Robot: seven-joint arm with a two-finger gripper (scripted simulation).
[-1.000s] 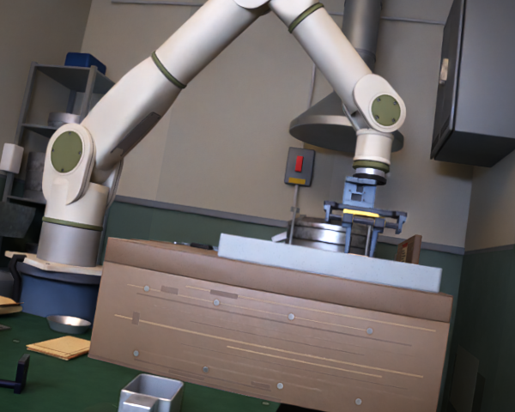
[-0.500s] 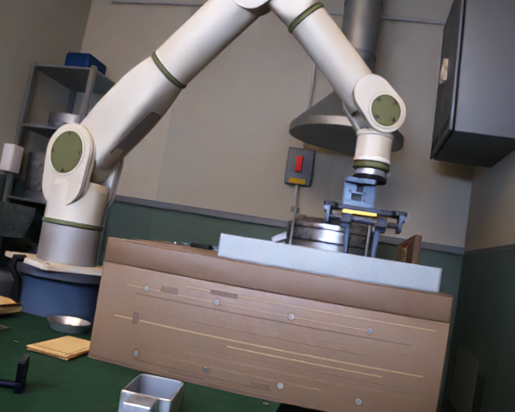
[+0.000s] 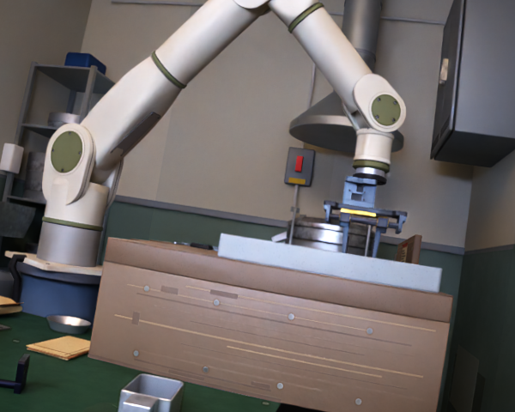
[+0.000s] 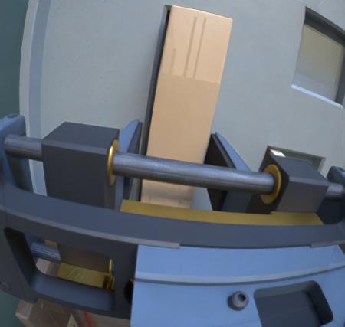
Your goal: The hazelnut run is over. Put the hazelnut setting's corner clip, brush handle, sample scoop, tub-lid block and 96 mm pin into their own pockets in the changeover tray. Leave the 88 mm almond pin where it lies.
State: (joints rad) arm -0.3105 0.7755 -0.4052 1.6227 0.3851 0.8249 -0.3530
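A long tan wooden bar, which looks like the brush handle (image 4: pixel 188 97), lies in a long pocket of the pale grey changeover tray (image 3: pixel 329 261), directly under my gripper (image 4: pixel 174 162). The gripper is open and holds nothing, its fingers standing on either side of the bar's near end. From the side camera the gripper (image 3: pixel 358 246) reaches down over the far side of the tray. Two other pockets (image 4: pixel 318 66) show to the right of the bar, and I cannot tell what is in them. The other parts are out of sight.
Behind the tray stand a steel drum (image 3: pixel 313 233), a wall switch box (image 3: pixel 299 166) and a dark cabinet (image 3: pixel 484 80). The tray rests on a brown wooden bench (image 3: pixel 271 328). A shelf unit (image 3: pixel 49 128) stands at the far left, and a steel tub (image 3: pixel 151 392) sits below on the green floor.
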